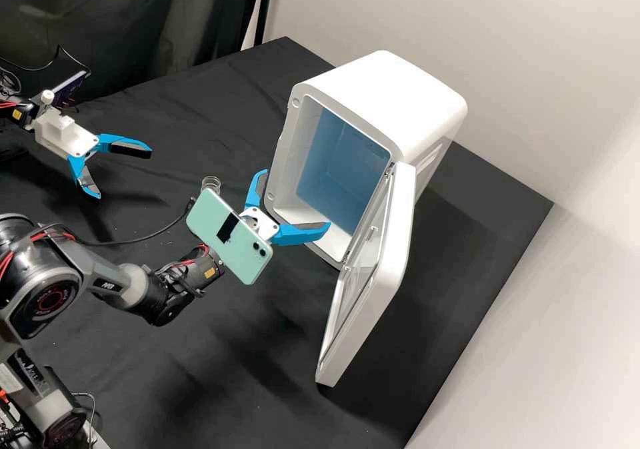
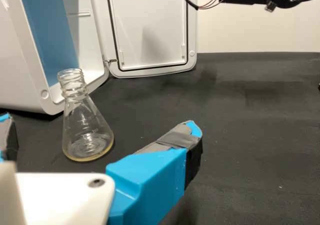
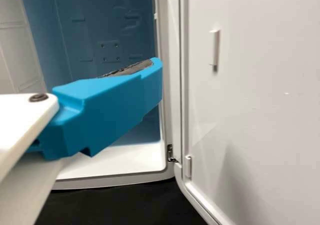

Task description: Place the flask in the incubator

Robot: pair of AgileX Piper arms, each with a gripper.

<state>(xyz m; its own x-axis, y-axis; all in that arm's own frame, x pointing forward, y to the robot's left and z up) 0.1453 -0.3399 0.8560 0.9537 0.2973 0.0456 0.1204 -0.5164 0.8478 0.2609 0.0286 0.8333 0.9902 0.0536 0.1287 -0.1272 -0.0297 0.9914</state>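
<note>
Near the high view's middle, on the black table (image 1: 233, 369) before the open incubator (image 1: 400, 102), stands a clear conical flask (image 1: 212, 184), upright, all but its mouth hidden behind the right arm (image 1: 153, 289). Both claws are spread and hold nothing, the left claw (image 1: 122, 172) frame-left of it, the right claw (image 1: 296, 198) frame-right.
</note>
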